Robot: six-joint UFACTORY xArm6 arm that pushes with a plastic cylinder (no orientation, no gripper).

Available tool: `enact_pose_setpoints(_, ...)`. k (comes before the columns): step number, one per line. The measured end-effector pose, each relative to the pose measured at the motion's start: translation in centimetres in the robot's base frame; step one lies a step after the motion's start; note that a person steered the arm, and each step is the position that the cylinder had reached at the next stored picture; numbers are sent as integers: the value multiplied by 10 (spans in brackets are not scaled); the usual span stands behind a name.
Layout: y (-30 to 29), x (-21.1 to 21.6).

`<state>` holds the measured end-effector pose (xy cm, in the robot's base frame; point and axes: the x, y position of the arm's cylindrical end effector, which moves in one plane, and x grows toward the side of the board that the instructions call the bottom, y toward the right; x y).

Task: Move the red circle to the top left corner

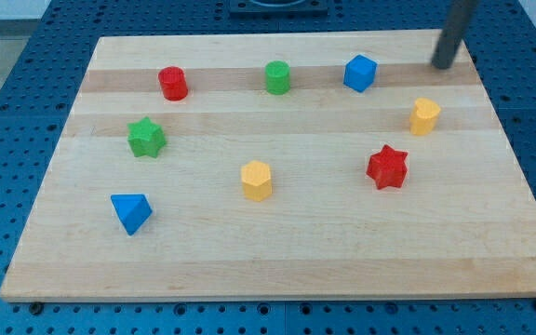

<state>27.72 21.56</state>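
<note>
The red circle (173, 83) is a short red cylinder standing on the wooden board (277, 251) near the view's top left. My tip (444, 65) is the lower end of a dark rod at the view's top right, far to the right of the red circle and touching no block. The nearest blocks to my tip are the blue cube (360, 73) to its left and a yellow block (424, 116) below it.
A green cylinder (278, 77) stands between the red circle and the blue cube. A green star (146, 138) lies below the red circle. A yellow hexagon (257, 180), a red star (386, 167) and a blue triangular block (131, 212) lie lower down.
</note>
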Motion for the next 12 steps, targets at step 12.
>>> enact_pose_setpoints(12, -394, 67)
